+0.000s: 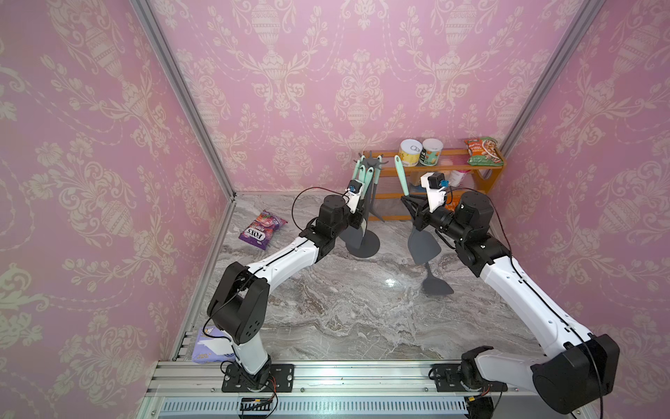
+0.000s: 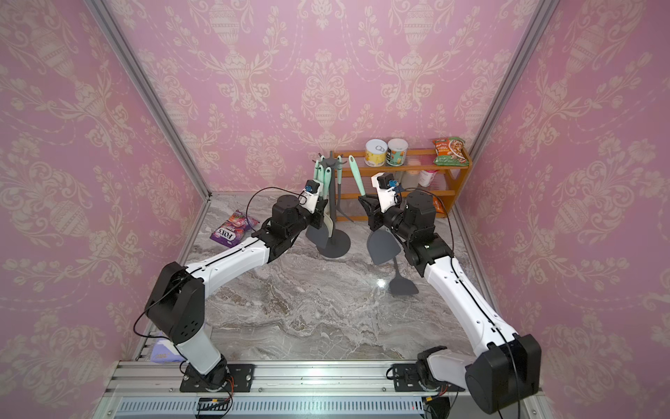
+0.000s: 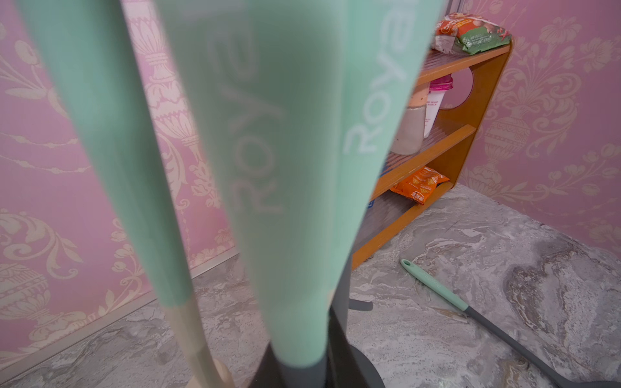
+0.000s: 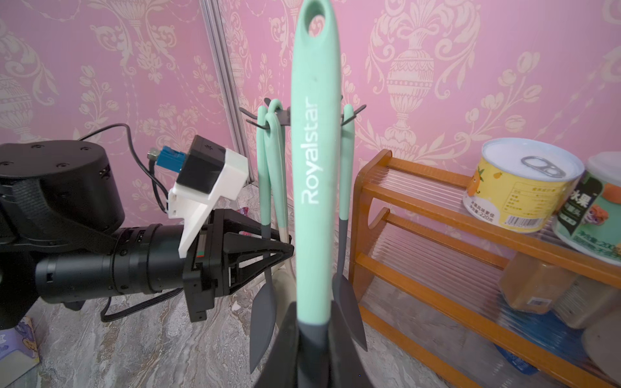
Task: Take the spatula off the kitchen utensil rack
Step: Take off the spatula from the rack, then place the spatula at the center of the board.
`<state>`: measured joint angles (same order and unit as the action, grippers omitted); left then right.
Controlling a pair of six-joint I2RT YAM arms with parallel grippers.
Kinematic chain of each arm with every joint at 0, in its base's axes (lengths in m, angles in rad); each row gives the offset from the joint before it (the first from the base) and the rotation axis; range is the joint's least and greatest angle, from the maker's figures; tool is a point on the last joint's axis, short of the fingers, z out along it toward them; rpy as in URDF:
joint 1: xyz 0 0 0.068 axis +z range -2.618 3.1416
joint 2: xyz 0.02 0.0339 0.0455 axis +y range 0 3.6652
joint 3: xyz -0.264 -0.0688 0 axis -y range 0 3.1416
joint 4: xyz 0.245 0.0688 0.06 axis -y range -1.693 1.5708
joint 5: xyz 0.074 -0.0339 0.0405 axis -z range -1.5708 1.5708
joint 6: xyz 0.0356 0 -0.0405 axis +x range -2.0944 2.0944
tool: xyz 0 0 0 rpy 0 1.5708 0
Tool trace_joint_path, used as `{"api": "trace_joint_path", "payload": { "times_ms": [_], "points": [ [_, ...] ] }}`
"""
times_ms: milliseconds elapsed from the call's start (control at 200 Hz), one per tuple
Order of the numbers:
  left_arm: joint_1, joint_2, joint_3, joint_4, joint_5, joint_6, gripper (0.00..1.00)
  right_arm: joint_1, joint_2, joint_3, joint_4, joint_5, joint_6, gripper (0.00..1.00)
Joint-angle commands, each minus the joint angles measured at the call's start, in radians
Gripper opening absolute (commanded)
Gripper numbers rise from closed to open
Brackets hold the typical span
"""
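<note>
Clamping right fingers (image 4: 342, 369) on "Royalstar" spatula (image 4: 314, 168); left fingers (image 4: 255, 250) clamped on hanging utensil (image 3: 285, 201).

white arm links (image 1: 286, 259), black joint housings (image 1: 239, 304), thin black cables (image 4: 114, 125) and white wrist camera mounts (image 4: 208, 191).

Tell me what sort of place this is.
Likely a robot test cell dressed as a kitchen corner: a utensil rack, an orange shelf with cans, and wallpapered panels on an aluminium frame.

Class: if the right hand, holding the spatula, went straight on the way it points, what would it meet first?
Probably the nearest hanging utensil on the kitchen utensil rack, straight ahead of the right hand; exact depth is unclear from these views.
</note>
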<state>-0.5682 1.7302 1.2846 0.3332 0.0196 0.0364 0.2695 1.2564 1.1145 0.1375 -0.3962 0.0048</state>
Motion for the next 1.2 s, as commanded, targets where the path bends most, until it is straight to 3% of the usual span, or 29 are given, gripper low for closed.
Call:
{"api": "trace_joint_path", "payload": {
  "times_ms": [0, 310, 655, 880, 1196],
  "points": [
    [0.018, 0.021, 0.042, -0.021, 0.000, 0.005, 0.16, -0.006, -0.001, -0.002, 0.108, -0.003, 0.036, 0.00],
    [0.019, 0.020, 0.036, -0.016, 0.009, -0.003, 0.18, -0.031, -0.076, 0.120, -0.255, 0.239, -0.005, 0.00],
    [0.019, -0.001, 0.019, -0.013, 0.014, 0.008, 0.18, -0.233, 0.049, 0.318, -0.735, 0.218, 0.000, 0.00],
    [0.019, -0.011, 0.003, 0.001, 0.017, -0.001, 0.19, -0.296, 0.121, 0.303, -0.800, 0.229, -0.032, 0.00],
    [0.019, -0.017, -0.007, 0.013, 0.017, 0.007, 0.19, -0.381, 0.208, 0.239, -0.835, 0.179, -0.193, 0.00]
  ]
}}
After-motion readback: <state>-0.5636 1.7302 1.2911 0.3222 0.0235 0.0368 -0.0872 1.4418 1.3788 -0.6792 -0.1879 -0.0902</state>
